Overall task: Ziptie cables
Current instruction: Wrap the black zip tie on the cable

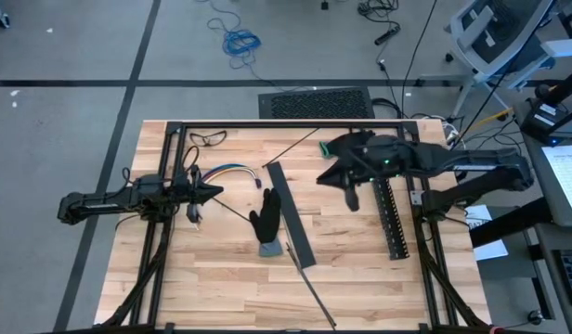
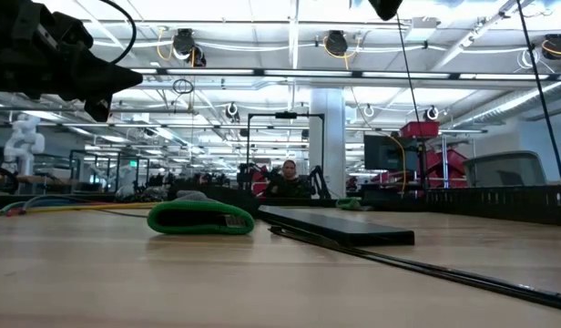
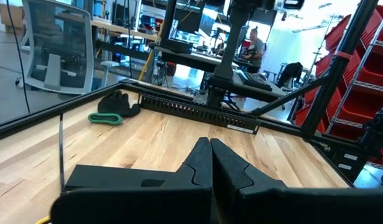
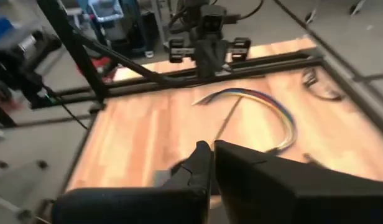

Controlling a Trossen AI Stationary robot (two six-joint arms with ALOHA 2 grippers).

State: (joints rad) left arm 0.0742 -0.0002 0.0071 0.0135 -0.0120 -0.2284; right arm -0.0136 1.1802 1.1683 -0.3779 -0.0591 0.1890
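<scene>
The cables (image 1: pixel 228 172), a curved bundle of multicoloured wires, lie flat on the wooden table at the far left; they also show in the right wrist view (image 4: pixel 275 109). My left gripper (image 1: pixel 214 192) is shut and level just near of them, touching nothing (image 3: pixel 210 155). My right gripper (image 1: pixel 331 176) is shut and raised above the table's middle, slanting down toward the cables (image 4: pixel 211 154), and it holds nothing.
A black glove (image 1: pixel 266 223) with a green cuff (image 2: pixel 200 217) lies mid-table beside a flat black strip (image 1: pixel 291 213). A black slotted strip (image 1: pixel 390 218) lies at the right. Thin black sticks (image 1: pixel 309 286) cross the near part. A black frame (image 1: pixel 286 123) borders the table.
</scene>
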